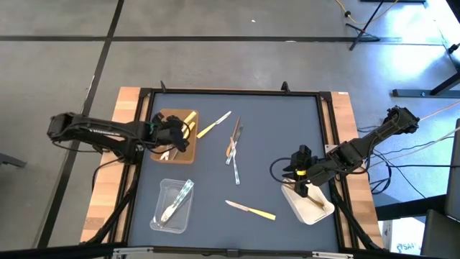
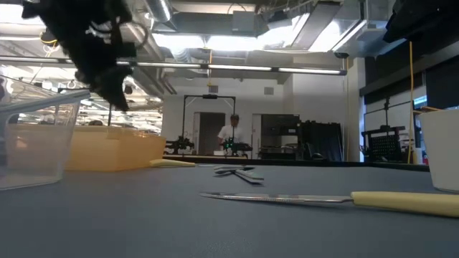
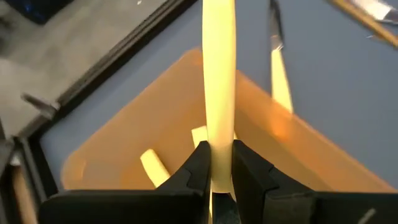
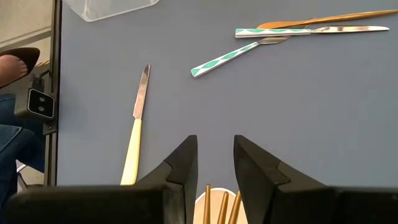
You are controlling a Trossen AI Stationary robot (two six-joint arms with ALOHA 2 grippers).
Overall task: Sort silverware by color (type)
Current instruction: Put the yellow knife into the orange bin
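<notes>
Left pincer [image 1: 175, 137] over the brown tray [image 1: 188, 157] at the desk's [image 1: 287, 122] left-rear area, clamped tight on a pale yellow utensil handle [image 3: 219, 93]. Handle runs forward from between the fingers [image 3: 198, 171], above the tray's interior. Two more yellow pieces [image 3: 154, 167] lying inside the tray below it. One yellow-handled knife [image 1: 213, 125] just outside the tray's right edge, blade pointing away from it.

Right pincer [image 1: 300, 188] over the white tray [image 1: 307, 214] at the desk's right-front area, fingers [image 4: 183, 163] apart by a narrow gap, nothing between them. Thin tan wooden utensils [image 4: 221, 204] visible in the white tray right below the fingers.

Loose silverware on the dark mat: mid-desk cluster [image 1: 234, 147] of several crossed pieces, among them a green-and-white patterned handle [image 4: 225, 60], a tan wooden piece [image 4: 323, 20] and a silvery blade. Separate yellow-handled knife [image 1: 250, 209] near the front, between the clear tray [image 1: 159, 223] and the white tray, touching neither.

Clear tray at front left, holding a few green-and-white patterned pieces [image 1: 177, 201].

Low view: person [image 2: 232, 132] standing far back in the room.
</notes>
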